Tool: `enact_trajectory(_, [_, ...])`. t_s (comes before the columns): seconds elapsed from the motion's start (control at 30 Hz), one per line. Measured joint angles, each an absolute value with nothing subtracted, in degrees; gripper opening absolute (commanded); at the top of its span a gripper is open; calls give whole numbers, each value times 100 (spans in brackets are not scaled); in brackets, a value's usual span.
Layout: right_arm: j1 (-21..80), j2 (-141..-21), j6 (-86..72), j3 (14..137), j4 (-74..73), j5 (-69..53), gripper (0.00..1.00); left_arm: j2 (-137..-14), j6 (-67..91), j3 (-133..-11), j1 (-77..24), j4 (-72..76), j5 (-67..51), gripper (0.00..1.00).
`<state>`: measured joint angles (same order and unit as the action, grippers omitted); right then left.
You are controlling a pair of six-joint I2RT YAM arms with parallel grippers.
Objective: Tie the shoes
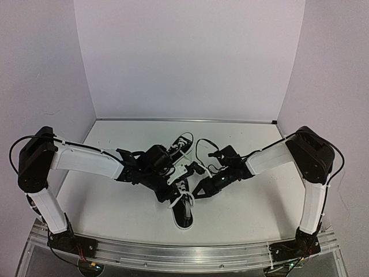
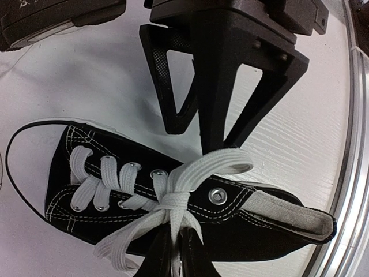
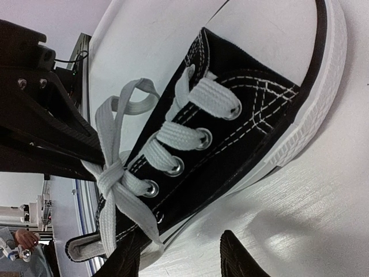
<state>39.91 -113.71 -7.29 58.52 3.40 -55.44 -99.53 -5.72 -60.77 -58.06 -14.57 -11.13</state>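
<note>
While the near shoe [image 1: 184, 214] lies between both arms, its lace [image 2: 214, 164] shows a knot [image 2: 172, 202] with one clear loop, judged not yet snug | left gripper [image 2: 174, 239] pinched onto the lace at the knot | right gripper [image 3: 179, 239] spread, empty, just beside this shoe | far shoe [image 1: 183, 142] beyond it: lacing too small to read, judged outstanding.

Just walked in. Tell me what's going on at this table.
Two robot arms are working on tying a black canvas sneaker toward the near side of the table. The left gripper is shut on the white lace right below the knot, where one loop stands out. The right gripper hangs close beside the same sneaker with its jaws apart, gripping nothing. The bow does not look finished. The second sneaker lies farther back, untouched.
</note>
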Motion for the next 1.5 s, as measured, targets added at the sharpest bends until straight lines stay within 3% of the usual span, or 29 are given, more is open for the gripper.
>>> enact_trajectory(0.27, [3992, -11327, -743, 5852, 340, -5590, 43, -9953, -574, -6117, -5806, -1501, -1059, 10])
enact_trajectory(0.7, [4183, -11327, -757, 6034, 340, -5586, 31, -9927, -595, -6117, -5747, -1565, -935, 0])
enact_trajectory(0.9, [4214, -11330, -774, 6045, 339, -5575, 22, -9757, -593, -6116, -5699, -1671, -848, 0])
enact_trajectory(1.3, [4215, -11336, -817, 6055, 338, -5502, 15, -8921, -600, -5869, -5655, -1989, -554, 0])
enact_trajectory(1.5, [4215, -11336, -868, 6057, 332, -5438, 6, -8406, -801, -5385, -5665, -2072, -682, 7])
